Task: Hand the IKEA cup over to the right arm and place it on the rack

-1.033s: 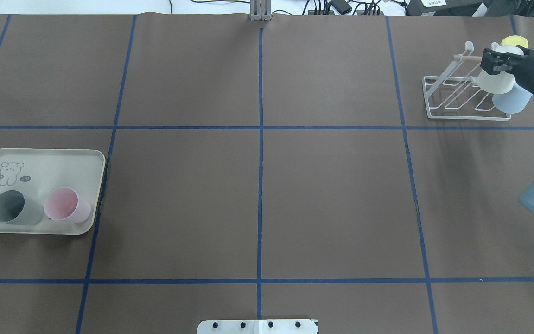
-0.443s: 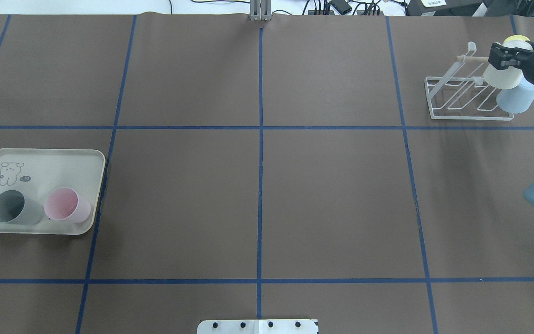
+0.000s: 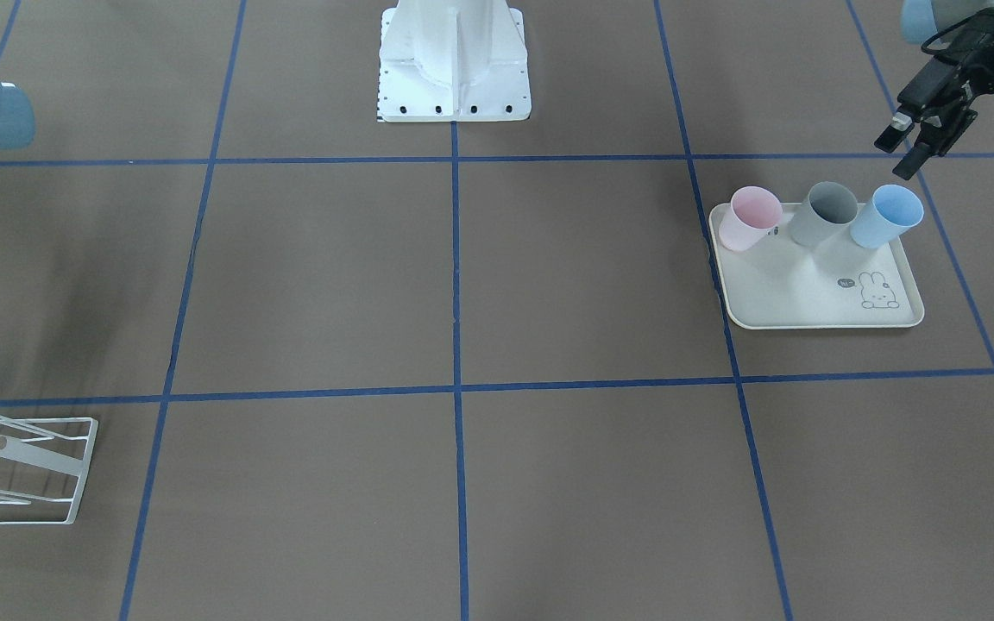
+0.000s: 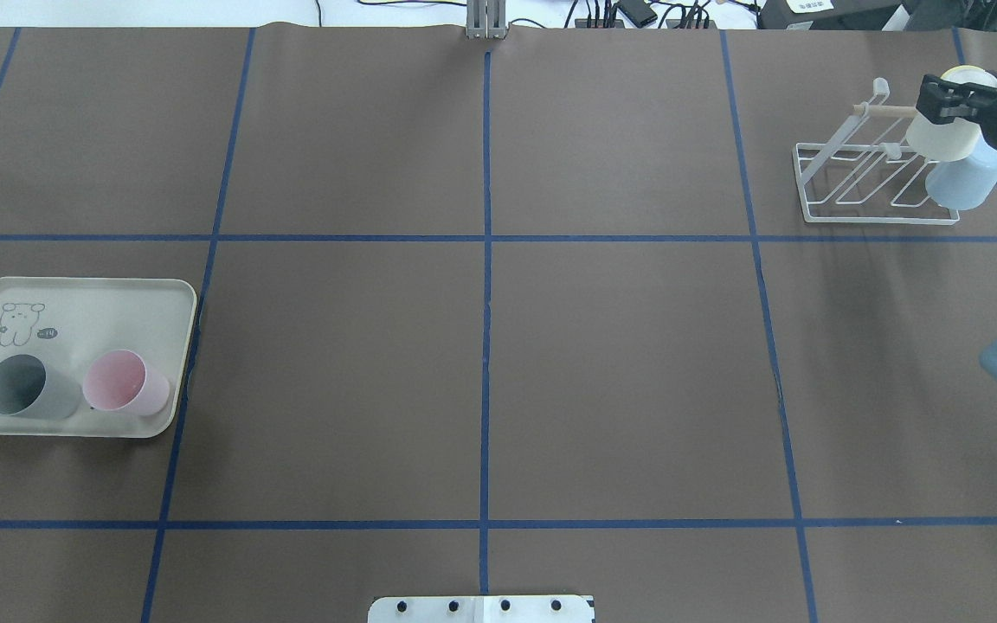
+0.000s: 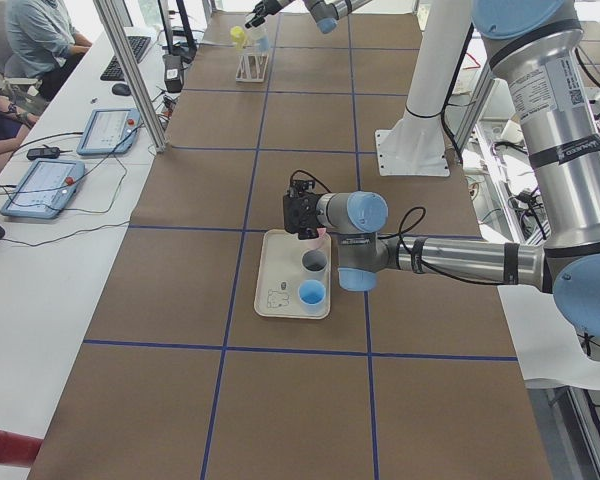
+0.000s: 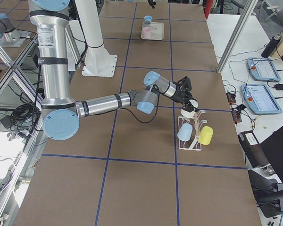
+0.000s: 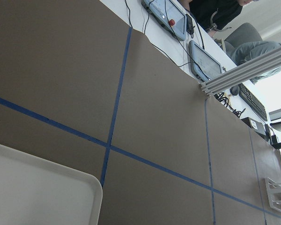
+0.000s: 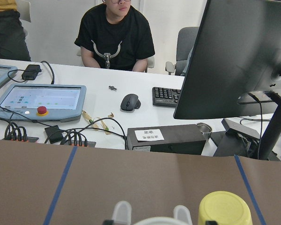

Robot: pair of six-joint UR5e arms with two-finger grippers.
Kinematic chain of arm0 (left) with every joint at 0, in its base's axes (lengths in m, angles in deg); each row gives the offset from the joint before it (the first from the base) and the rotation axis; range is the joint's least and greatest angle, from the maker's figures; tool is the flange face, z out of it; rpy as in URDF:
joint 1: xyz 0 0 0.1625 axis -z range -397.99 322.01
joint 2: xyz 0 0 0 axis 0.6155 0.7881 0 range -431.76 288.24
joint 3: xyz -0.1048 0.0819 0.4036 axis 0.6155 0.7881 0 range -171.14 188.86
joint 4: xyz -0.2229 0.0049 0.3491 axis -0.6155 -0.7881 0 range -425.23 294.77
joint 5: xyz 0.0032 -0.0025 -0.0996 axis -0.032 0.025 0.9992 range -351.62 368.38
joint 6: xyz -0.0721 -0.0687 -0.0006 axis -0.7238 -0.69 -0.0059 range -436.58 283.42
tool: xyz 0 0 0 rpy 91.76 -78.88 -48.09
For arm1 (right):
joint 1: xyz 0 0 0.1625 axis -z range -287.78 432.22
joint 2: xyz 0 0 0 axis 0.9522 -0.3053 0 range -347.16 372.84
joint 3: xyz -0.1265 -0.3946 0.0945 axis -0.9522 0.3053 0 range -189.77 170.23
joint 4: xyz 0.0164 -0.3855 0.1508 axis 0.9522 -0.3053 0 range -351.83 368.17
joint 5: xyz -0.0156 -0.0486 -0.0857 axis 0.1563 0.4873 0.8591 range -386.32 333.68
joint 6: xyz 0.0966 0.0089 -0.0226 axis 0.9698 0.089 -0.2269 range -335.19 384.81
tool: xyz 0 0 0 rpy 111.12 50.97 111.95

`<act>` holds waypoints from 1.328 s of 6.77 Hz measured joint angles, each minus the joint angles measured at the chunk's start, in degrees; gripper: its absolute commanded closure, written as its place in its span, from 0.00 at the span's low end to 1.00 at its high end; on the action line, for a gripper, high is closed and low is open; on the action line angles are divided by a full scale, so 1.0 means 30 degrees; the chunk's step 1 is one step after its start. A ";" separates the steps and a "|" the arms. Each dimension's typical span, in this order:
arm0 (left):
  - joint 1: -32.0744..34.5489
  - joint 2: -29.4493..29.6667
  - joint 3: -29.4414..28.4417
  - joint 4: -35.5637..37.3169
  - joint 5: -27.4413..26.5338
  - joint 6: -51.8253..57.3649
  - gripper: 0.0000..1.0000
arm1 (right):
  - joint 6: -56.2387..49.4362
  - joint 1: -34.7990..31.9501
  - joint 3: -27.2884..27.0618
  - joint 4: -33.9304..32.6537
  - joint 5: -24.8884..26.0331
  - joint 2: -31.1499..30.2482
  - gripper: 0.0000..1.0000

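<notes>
Right gripper (image 4: 947, 97) is seen at the far right end of the table, its fingers pinched on the base of a cream-white cup (image 4: 940, 138). That cup is held tilted, mouth down, over the far end of the white wire rack (image 4: 879, 221), close to the wooden dowel (image 4: 884, 109). Whether it is seated on a prong cannot be told. A light-blue cup (image 4: 966, 182) and a yellow cup (image 6: 206, 135) are hung on the rack beside it. The left gripper (image 3: 904, 148) is held with fingers spread and empty above the cream rabbit-print tray (image 3: 808, 293), where a pink cup (image 3: 747, 217), a grey cup (image 3: 823, 213) and a blue cup (image 3: 887, 216) are lined up.
</notes>
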 measured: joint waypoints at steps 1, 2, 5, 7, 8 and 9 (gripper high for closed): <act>0.0000 0.0000 0.0000 0.0000 0.0001 -0.0013 0.00 | 0.0037 0.0004 0.0080 -0.0013 0.0000 0.0037 1.00; 0.0000 0.0000 0.0008 0.0000 0.0000 -0.0019 0.00 | 0.0061 0.0010 0.0214 -0.0024 0.0000 0.0092 1.00; 0.0000 0.0001 0.0020 0.0000 0.0000 -0.0022 0.00 | 0.0076 0.0027 0.0645 -0.0014 -0.0026 0.0147 1.00; 0.0000 0.0000 0.0028 -0.0007 0.0007 -0.0022 0.00 | 0.0083 0.0063 0.0852 0.0006 -0.0029 0.0221 1.00; 0.0005 0.0000 0.0028 -0.0020 0.0020 -0.0022 0.00 | 0.0096 0.0098 0.0947 0.0013 -0.0029 0.0266 1.00; 0.0017 0.0000 0.0029 -0.0026 0.0026 -0.0022 0.00 | 0.0102 0.0146 0.1016 0.0014 -0.0029 0.0357 1.00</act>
